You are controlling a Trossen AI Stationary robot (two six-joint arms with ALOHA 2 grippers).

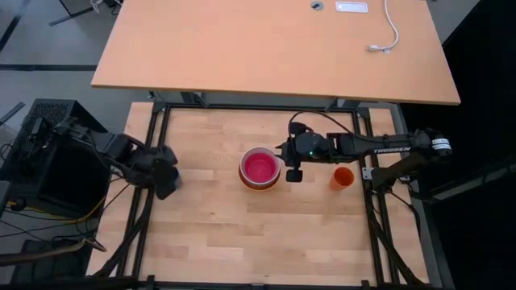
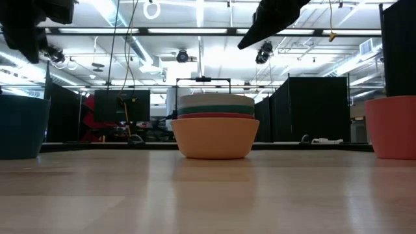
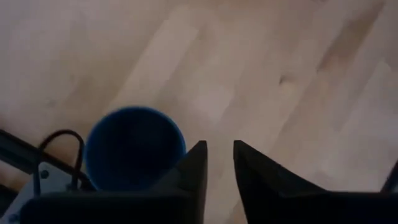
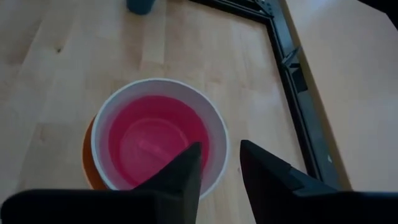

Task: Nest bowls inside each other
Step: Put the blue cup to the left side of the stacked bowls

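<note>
The bowls sit nested in one stack at the table's middle. In the low view the stack shows orange at the bottom, then red, teal and white. The pink bowl lies inside the white one. My right gripper hangs open above the stack's right rim, well clear of it. My left gripper is open at the table's left side, above and beside a dark blue cup, with nothing between its fingers.
A small orange cup stands right of the stack, under the right arm. The dark blue cup stands near the left frame rail. A black frame borders the wooden table top; a larger desk lies beyond the far edge.
</note>
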